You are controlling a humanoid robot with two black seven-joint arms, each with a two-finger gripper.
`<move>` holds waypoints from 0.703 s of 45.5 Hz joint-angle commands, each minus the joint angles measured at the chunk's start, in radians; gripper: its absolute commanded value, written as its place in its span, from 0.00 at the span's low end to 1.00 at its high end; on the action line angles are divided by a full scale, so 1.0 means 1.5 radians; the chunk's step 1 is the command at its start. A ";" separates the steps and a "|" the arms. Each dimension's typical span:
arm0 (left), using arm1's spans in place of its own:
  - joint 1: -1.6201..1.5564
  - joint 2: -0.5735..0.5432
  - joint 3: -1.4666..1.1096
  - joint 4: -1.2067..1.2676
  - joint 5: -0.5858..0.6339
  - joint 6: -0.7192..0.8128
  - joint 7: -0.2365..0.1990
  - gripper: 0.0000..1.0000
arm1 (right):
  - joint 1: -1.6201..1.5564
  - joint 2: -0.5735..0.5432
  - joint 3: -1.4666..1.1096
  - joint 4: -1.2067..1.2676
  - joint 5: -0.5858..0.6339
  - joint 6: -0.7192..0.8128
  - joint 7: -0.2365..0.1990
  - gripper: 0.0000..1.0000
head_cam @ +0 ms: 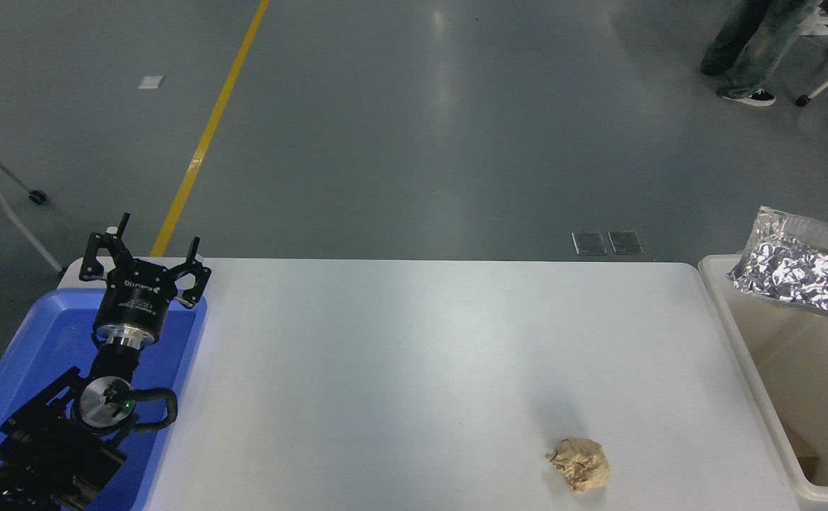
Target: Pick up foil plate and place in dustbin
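White table [414, 355] on a grey floor. Left gripper [144, 266] parked over the blue tray [37, 333], fingers spread wide, empty. Far to its right: paper ball [579, 463], then the dustbin [748, 355]. Foil plate [804, 270] sits tilted over the bin's far rim. Light, easily crushed; grip the rim.

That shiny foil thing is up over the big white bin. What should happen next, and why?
Probably let it drop. The foil plate sits tilted above the dustbin at its far end, not yet down inside. What holds it is out of view. The left end effector is parked open over the blue tray.
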 commanded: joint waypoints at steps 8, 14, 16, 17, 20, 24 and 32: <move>0.000 0.000 0.000 -0.001 0.000 0.000 0.000 1.00 | -0.155 0.099 0.056 -0.105 0.173 -0.111 -0.082 0.00; 0.000 0.000 0.000 0.000 0.000 0.001 0.000 1.00 | -0.163 0.103 0.057 -0.105 0.176 -0.116 -0.082 0.00; 0.000 0.000 0.000 -0.001 0.000 0.001 0.000 1.00 | -0.163 0.102 0.057 -0.105 0.177 -0.118 -0.082 0.18; -0.001 0.000 0.000 0.000 0.000 0.001 0.000 1.00 | -0.164 0.102 0.057 -0.105 0.177 -0.119 -0.081 0.59; 0.000 0.000 0.000 0.000 0.000 0.001 0.000 1.00 | -0.164 0.101 0.059 -0.104 0.177 -0.119 -0.077 1.00; -0.001 0.000 0.000 0.000 0.000 0.001 0.000 1.00 | -0.158 0.097 0.057 -0.103 0.177 -0.118 -0.075 1.00; -0.001 0.000 0.000 -0.001 0.000 0.000 0.000 1.00 | -0.121 0.079 0.042 -0.072 0.162 -0.109 -0.073 1.00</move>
